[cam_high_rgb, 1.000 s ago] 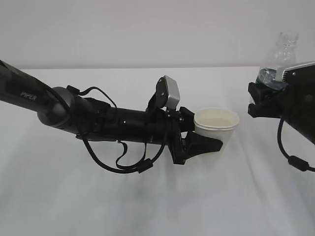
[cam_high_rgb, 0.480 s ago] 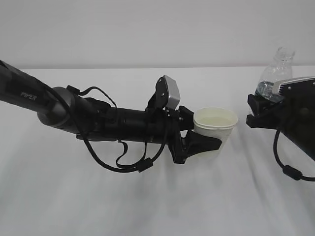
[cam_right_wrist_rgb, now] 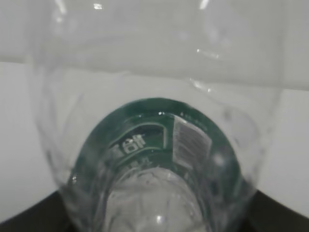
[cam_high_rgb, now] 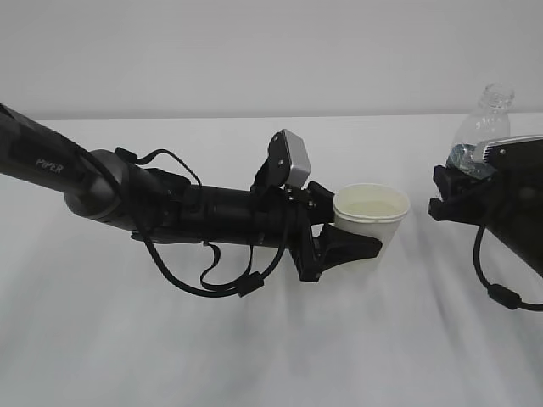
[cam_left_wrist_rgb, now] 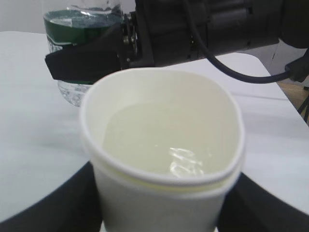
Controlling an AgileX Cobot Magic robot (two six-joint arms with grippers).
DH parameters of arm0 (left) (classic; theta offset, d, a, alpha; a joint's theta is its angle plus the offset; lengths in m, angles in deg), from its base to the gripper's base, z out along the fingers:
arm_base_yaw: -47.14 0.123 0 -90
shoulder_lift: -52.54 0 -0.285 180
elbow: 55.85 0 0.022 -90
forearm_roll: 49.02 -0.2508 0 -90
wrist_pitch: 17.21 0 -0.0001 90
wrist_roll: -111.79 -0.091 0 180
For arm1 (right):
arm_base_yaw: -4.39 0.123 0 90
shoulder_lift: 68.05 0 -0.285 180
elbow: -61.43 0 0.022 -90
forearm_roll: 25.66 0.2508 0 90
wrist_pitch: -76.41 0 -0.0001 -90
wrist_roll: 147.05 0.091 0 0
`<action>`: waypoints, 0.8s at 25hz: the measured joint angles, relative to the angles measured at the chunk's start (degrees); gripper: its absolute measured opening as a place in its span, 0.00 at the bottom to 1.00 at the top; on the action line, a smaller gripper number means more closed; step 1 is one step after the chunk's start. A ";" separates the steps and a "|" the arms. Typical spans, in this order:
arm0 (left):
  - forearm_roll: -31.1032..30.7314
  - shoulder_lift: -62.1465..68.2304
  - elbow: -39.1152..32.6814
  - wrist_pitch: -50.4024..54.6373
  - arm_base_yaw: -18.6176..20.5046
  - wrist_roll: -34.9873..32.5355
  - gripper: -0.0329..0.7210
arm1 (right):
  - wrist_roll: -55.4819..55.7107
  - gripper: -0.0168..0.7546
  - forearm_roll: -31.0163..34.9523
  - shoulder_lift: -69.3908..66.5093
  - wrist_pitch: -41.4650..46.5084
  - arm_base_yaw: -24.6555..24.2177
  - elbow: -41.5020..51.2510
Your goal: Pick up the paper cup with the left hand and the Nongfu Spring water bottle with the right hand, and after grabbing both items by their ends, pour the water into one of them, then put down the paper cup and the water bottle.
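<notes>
A: What has changed since a second ago?

B: The Nongfu Spring water bottle (cam_high_rgb: pixel 482 127) has come down a little, still tilted. The cup itself has barely shifted.

A: Where does the cup sit?

B: Between the fingers of the left hand (cam_high_rgb: pixel 344 240), which pinch its lower wall — rim up, well above the fingertips, with water (cam_left_wrist_rgb: pixel 166 145) filling much of it. The rim already looks squeezed out of round.

A: And the bottle?

B: Clamped at its labelled middle by the right hand (cam_high_rgb: pixel 454 197), neck rising above the fingers, capless.

A: What could go wrong?

B: Judging from this, both still have to go down on the white table (cam_high_rgb: pixel 254 356). A full, soft cup lowered at a tilt could slop over — or tip as the fingers let go.
</notes>
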 joint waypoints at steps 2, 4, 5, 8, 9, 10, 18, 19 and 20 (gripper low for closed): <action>0.00 0.00 0.00 0.00 0.00 0.00 0.64 | 0.00 0.55 0.38 0.00 1.21 0.00 0.00; 0.00 0.00 0.00 0.00 0.00 0.00 0.64 | 0.00 0.55 0.79 0.00 1.66 0.00 0.10; 0.00 0.00 0.00 0.00 0.00 0.00 0.64 | 0.00 0.55 0.77 0.00 1.66 0.00 0.10; 0.00 0.00 0.00 0.00 0.00 0.00 0.64 | 0.00 0.55 1.04 -0.60 1.66 0.00 0.10; 0.00 0.00 0.00 0.00 0.00 0.00 0.64 | 0.00 0.55 1.04 -1.16 1.55 0.00 -0.01; 0.00 0.00 0.00 0.00 0.00 0.00 0.64 | 0.00 0.55 1.17 -2.11 0.94 0.00 -0.01; 0.00 0.00 0.00 0.09 0.00 0.00 0.64 | 0.00 0.55 1.17 -5.74 -1.24 0.00 -0.01; 0.00 0.00 0.00 0.09 0.00 0.00 0.64 | 0.00 0.57 1.17 -5.74 -1.37 0.00 -0.01; 0.00 0.00 0.00 0.09 0.00 0.00 0.64 | 0.00 0.56 1.17 -5.74 -1.37 0.00 -0.01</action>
